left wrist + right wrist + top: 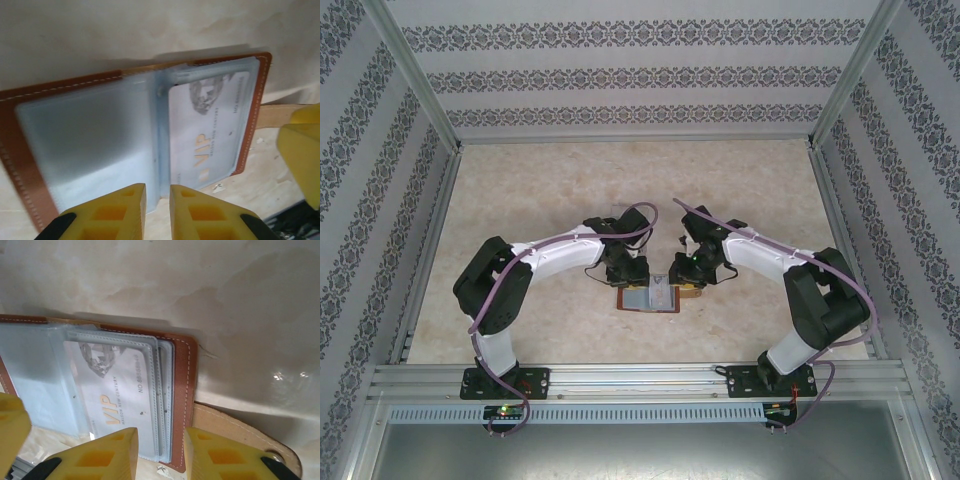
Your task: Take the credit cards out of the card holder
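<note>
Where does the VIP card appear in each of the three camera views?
Top external: VIP card, a pale patch in the open card holder's right half.
Left wrist: right of centre, in the holder's right half.
Right wrist: left of centre, lettering facing the camera.
Shared landmark: the brown stitched edge of the holder beside the card.

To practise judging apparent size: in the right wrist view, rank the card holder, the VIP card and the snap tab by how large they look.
1. card holder, largest, though cropped at the left edge.
2. VIP card.
3. snap tab, judging its visible part.
</note>
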Robot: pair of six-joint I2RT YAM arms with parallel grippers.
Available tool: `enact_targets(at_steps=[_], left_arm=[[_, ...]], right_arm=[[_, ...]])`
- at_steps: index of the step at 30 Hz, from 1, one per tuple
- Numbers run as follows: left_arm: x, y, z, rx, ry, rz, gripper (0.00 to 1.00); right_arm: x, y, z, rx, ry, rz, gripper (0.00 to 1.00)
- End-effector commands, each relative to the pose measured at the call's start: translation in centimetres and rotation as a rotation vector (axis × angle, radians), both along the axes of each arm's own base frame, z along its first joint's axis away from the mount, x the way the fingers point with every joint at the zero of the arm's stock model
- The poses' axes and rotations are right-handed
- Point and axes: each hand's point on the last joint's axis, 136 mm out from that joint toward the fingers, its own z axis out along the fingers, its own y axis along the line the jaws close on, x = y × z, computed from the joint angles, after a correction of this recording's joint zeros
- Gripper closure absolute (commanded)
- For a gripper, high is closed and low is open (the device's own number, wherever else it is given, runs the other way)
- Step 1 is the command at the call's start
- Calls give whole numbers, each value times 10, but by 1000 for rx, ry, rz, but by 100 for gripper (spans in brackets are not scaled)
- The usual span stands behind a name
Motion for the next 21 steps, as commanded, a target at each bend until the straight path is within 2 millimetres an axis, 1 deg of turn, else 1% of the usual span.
enact_targets(at_steps=[1,11,18,21], left_arm=[[9,-15,5,-95,-1,29,80],[9,-21,-1,-119,20,31,80],[6,-23,-11,-123,47,27,80],[5,-21,-15,-110,50,29,80]], right_arm=[[-3,7,-5,12,25,-4,70],[-5,8,-18,-13,41,2,70],[-7,4,-28,-40,58,7,70],[-8,3,-31,-48,63,8,70]])
